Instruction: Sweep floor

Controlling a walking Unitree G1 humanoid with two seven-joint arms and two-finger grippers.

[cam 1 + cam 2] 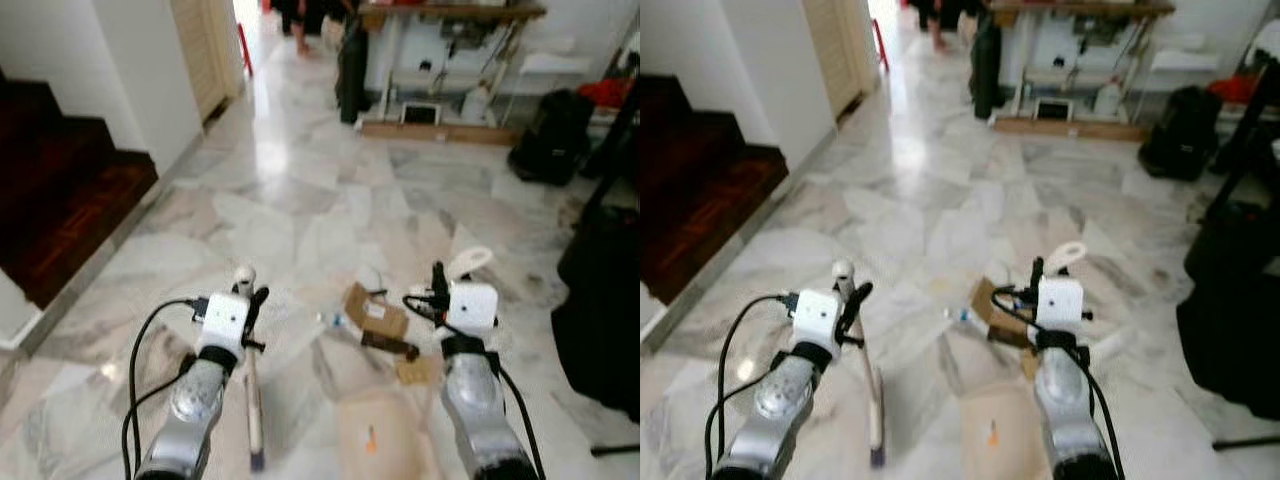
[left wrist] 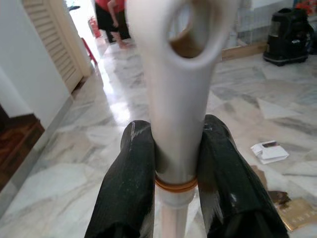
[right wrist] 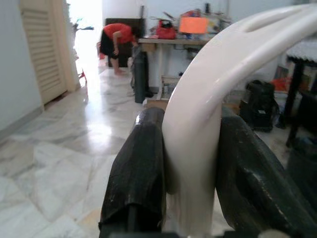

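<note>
My left gripper (image 2: 176, 163) clamps the broom (image 1: 252, 390) handle, and my right gripper (image 3: 190, 168) clamps the dustpan (image 3: 208, 99) handle, above cardboard scraps (image 1: 376, 315) on the marble floor (image 1: 290, 200).

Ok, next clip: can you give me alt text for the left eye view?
Both claws grip white handles over a marble floor: the left claw holds a broom handle, the right claw a curved white handle. Cardboard scraps lie between the arms, with dark stairs to the left.
</note>
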